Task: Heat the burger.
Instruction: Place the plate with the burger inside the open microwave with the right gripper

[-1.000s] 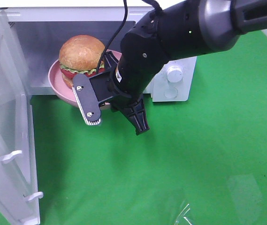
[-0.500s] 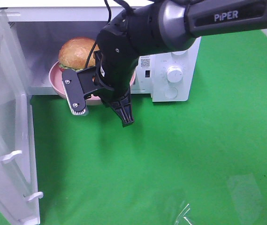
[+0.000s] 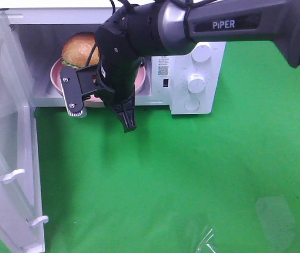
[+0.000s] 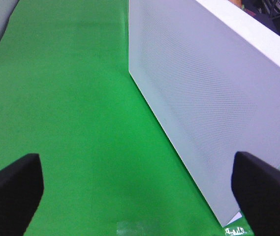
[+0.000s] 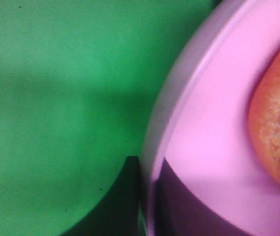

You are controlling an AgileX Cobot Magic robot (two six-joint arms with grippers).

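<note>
The right gripper (image 5: 142, 199) is closed down narrow on the rim of the pink plate (image 3: 55, 79), per its wrist view; the high view hides the contact under the right arm (image 3: 139, 31). The left gripper (image 4: 139, 194) stands wide and empty beside what looks to be the open door (image 4: 203, 98), well apart from the work. The burger (image 3: 79, 46) sits upright on the plate, just inside the mouth of the microwave (image 3: 207, 58), towards the left of the cavity.

Step in hand, as judged: seating the plate inside. To do it well:
- keep the plate level so the burger does not slide
- carry it farther in until the near rim clears the sill
- lower it flat onto the cavity floor
- only then release, and withdraw towards the near side without clipping rim or door

Against one second ago: plate and burger lie farther in and the near rim overhangs the green tabletop (image 3: 192, 184) less; the arm has shifted left and farther
</note>
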